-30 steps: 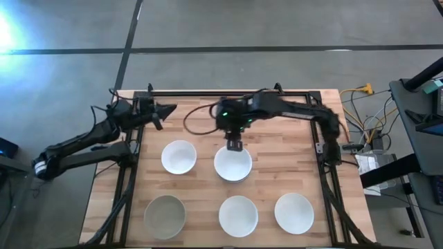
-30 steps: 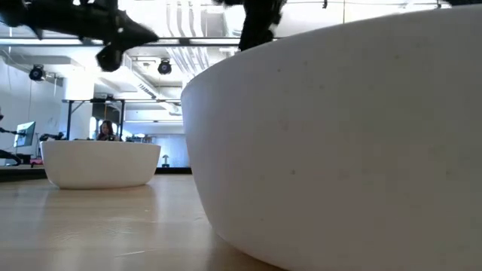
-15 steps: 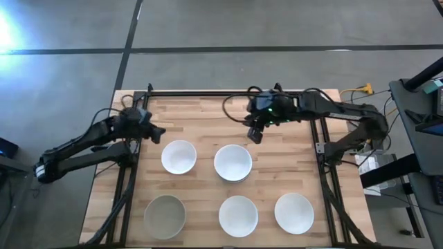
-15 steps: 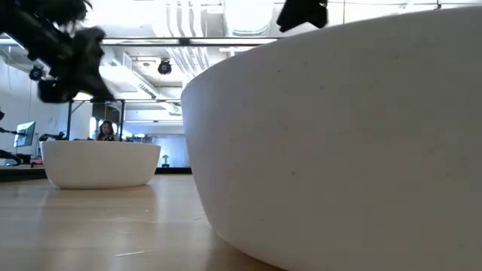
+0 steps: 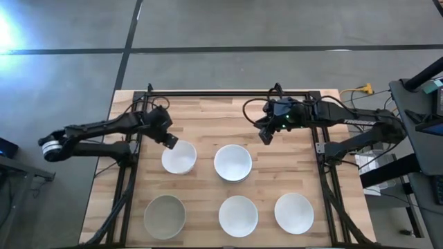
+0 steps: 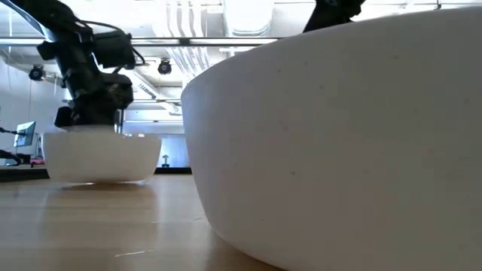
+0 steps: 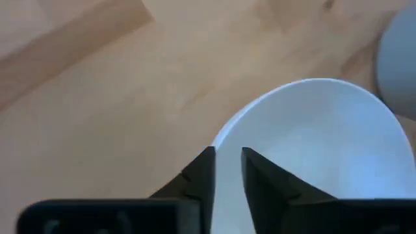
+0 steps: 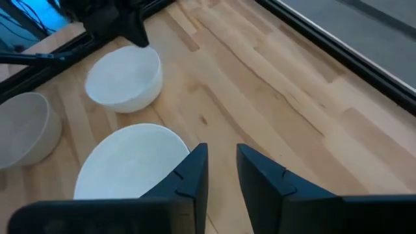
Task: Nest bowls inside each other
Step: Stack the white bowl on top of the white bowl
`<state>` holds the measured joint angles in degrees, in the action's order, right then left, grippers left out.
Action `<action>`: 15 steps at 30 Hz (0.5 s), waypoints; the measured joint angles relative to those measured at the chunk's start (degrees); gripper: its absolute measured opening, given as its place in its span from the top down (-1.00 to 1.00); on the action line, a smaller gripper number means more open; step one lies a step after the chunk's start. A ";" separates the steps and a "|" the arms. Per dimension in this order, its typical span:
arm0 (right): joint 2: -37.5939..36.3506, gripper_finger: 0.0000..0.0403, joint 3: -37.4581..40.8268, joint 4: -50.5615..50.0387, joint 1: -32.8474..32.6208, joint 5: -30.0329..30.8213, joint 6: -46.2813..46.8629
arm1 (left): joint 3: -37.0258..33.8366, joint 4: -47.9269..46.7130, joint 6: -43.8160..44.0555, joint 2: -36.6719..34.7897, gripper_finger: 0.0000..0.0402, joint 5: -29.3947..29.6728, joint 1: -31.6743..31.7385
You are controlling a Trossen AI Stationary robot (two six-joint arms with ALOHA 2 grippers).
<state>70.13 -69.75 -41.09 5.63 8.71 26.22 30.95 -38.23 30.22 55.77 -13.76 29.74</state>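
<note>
Step in hand, by my reading: pick-up of a further bowl for nesting. Left gripper [image 5: 171, 142] sits at the rim of the back-left white bowl [image 5: 179, 157]; in the left wrist view its jaws are narrow and straddle the rim, one finger [image 7: 203, 174] outside the wall and the other over the white inside, but I cannot tell whether they have closed on it. Low view shows that gripper [image 6: 94, 113] right down on the rim of the far bowl [image 6: 102, 159]. Five bowls visible from above: back-left white, back-middle white [image 5: 232, 162], front-left grey [image 5: 165, 215], front-middle white [image 5: 238, 215], front-right white [image 5: 294, 212], all apart, the back-middle one already nested in another bowl. Right gripper [image 5: 264, 135] hovers above the desk, behind and to the right of the back-middle bowl, jaws narrow and holding nothing. Next move likely calls for a firm pinch on the rim, a level lift, then carrying across to a neighbouring bowl and lowering centred; a rim pinch could let the bowl swing or slip. Desk [image 5: 208, 117] is pale wood planking inside a dark metal frame [image 5: 214, 92]. Room: grey concrete floor [image 5: 242, 28], cables [image 5: 363, 124] at the right, ceiling lights and a distant stand in the low view.
</note>
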 joint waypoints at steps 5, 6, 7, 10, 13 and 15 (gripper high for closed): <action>-0.25 0.64 0.26 -0.15 0.00 0.10 -0.44 | 1.28 0.84 -0.64 1.98 0.46 -2.35 -0.03; -0.15 0.64 0.25 -0.10 0.00 0.21 -0.64 | 1.28 0.61 -0.63 2.23 0.42 -2.45 0.01; -0.01 0.64 0.21 -0.08 0.00 0.38 -0.70 | 1.29 0.34 -0.64 2.32 0.38 -2.78 0.00; 0.11 0.65 0.26 -0.10 0.00 0.39 -0.83 | 1.63 -0.38 -0.64 2.32 0.29 -3.93 -0.04; 0.13 0.66 0.43 -0.09 0.00 0.41 -1.77 | 1.60 -0.64 -0.65 2.25 0.23 -4.76 -0.04; 0.13 0.66 0.48 -0.15 0.00 0.41 -3.08 | 1.60 -0.62 -0.83 2.27 0.22 -7.31 -0.01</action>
<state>70.26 -69.28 -41.24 5.63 9.13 23.14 32.56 -38.84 29.39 58.03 -21.07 29.72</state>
